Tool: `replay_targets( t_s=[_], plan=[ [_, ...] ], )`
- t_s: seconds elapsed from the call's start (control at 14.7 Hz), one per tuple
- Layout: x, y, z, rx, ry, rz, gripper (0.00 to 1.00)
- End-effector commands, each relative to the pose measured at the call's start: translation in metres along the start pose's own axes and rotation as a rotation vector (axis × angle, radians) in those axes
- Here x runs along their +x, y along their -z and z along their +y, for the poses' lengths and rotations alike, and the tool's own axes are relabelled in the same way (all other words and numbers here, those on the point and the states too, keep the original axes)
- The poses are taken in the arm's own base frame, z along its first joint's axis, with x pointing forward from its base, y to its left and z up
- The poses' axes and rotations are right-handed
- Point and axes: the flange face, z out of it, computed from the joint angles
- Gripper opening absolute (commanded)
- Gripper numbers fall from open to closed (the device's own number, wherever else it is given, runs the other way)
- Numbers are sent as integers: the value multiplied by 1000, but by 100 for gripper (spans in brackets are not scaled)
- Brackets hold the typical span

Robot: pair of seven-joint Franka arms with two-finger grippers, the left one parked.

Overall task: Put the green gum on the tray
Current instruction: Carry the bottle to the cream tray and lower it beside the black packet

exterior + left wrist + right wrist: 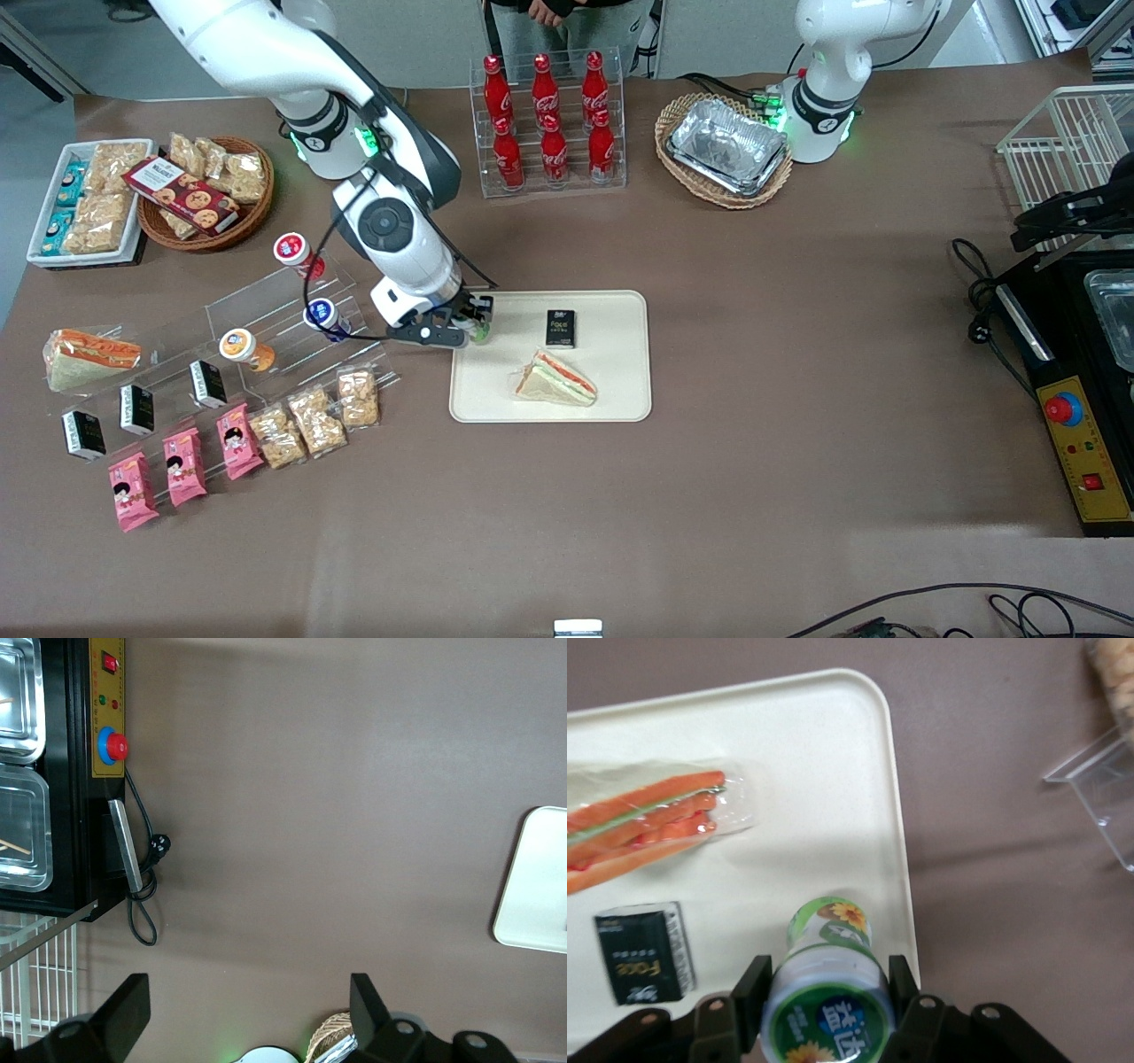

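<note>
Over tray (611, 390) edge | gripper (474, 321) clamped around green gum (829, 992) | sandwich (556, 379), black box (560, 328) on tray

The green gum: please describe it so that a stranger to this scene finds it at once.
Find the cream tray mid-table, holding a wrapped sandwich and a small black box. At its edge toward the working arm, the gripper is shut on the green gum. Its green body separates it from the orange-lidded bottle on the clear rack.

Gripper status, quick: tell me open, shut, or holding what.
Gripper: shut on the green gum, held over the tray at its edge nearest the working arm's end of the table.
</note>
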Motion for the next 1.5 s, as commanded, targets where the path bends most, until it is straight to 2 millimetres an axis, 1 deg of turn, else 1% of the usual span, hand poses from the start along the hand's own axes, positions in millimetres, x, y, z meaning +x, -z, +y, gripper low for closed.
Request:
replay_targets(
  t_s=[0.0, 0.14, 0.41, 0.48, 0.55, 0.68, 0.75, 0.82, 1.09, 1.16, 1.23, 1.36, 1.43],
  plan=[
    [3, -37, -10, -20, 9, 38, 26],
    [2, -50, -10, -33, 7, 41, 26],
    [2, -54, -12, -31, 4, 35, 27],
    [-2, -55, -15, -32, 8, 33, 28],
    [-5, -55, -19, -30, 12, 32, 32],
    [-5, -57, -19, -31, 7, 30, 86],
    [-5, -57, -19, -31, 2, 29, 89],
    [-4, -57, -19, -30, 0, 30, 99],
    [-3, -55, -19, -29, 3, 35, 99],
    [1, -47, -18, -27, -1, 46, 100],
    [6, -30, -16, -28, 4, 70, 100],
    [4, 15, -6, -107, 26, 77, 100],
    [5, 45, 0, -132, 38, 74, 100]
  ],
)
